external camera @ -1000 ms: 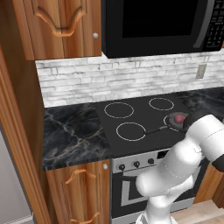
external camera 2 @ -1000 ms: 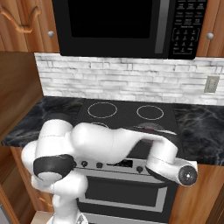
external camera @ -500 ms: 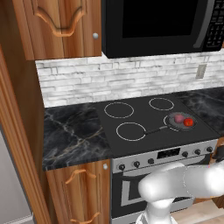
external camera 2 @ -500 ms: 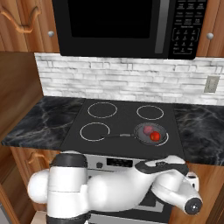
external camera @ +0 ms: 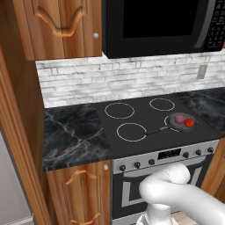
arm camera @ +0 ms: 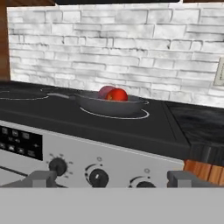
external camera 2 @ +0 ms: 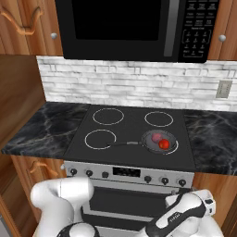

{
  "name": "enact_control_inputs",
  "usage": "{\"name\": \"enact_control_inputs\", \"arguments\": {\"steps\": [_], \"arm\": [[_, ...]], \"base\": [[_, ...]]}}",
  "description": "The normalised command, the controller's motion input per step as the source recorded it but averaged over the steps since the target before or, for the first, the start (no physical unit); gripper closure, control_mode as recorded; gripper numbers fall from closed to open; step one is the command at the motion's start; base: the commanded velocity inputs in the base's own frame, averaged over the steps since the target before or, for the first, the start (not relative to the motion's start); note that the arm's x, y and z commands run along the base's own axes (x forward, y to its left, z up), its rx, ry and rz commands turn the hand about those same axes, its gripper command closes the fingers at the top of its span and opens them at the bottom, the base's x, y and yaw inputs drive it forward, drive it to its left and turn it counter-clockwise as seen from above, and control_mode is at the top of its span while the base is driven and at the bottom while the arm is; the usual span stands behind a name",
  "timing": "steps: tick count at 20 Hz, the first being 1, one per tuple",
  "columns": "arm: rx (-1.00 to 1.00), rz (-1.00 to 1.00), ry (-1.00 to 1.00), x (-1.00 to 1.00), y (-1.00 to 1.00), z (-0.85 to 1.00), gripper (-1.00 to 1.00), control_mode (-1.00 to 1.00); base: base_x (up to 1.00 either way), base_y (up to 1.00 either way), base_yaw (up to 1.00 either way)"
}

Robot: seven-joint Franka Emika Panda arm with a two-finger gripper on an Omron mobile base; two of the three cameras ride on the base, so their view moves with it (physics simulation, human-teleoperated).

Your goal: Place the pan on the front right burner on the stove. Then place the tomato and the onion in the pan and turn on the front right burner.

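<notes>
The dark grey pan [external camera 2: 149, 143] sits on the front right burner [external camera 2: 175, 149] of the black stove [external camera 2: 125, 129], its thin handle pointing left. Inside it lie the red tomato [external camera 2: 163, 144] and the pinkish onion [external camera 2: 157, 137], touching each other. In the left base view the pan [external camera: 176, 124] holds the onion [external camera: 179, 118] and the tomato [external camera: 189, 123]. My gripper [arm camera: 113, 178] is open and empty, low in front of the steel panel, level with the knobs [arm camera: 99, 177]. Past them in the hand view are the pan [arm camera: 111, 105], tomato [arm camera: 118, 95] and onion [arm camera: 104, 90].
A row of black knobs [external camera 2: 148, 179] runs along the front panel, beside a small display [external camera 2: 126, 172]. Dark marble counters [external camera 2: 41, 129] flank the stove. A microwave [external camera 2: 125, 23] hangs above, with a white brick wall [external camera 2: 129, 83] behind and wooden cabinets [external camera: 61, 26] at the left.
My arm has swung down from over the cooktop to below the stove's front edge, uncovering the pan with the tomato and onion. The gripper has stayed open.
</notes>
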Motion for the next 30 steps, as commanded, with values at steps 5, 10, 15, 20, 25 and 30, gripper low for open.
{"name": "enact_control_inputs", "arguments": {"steps": [5, 10, 15, 20, 25, 30], "arm": [[0.01, 0.0, -0.14, 0.16, 0.02, -0.09, -1.0, -1.0], [0.02, 0.0, -0.02, 0.15, 0.0, 0.0, -1.0, -1.0], [0.05, 0.0, 0.0, 0.26, 0.0, -0.03, -1.0, -1.0], [0.05, 0.0, 0.0, 0.02, 0.0, -0.08, -1.0, -1.0], [0.04, -0.05, 0.0, 0.13, 0.06, -0.09, -1.0, -1.0], [0.03, -0.05, 0.0, 0.05, 0.12, -0.11, -1.0, -1.0]], "base": [[0.0, 0.0, 0.0], [0.0, 0.0, 0.0], [0.0, 0.0, 0.0], [0.0, 0.0, 0.0], [0.0, 0.0, 0.0], [0.0, 0.0, 0.0]]}}
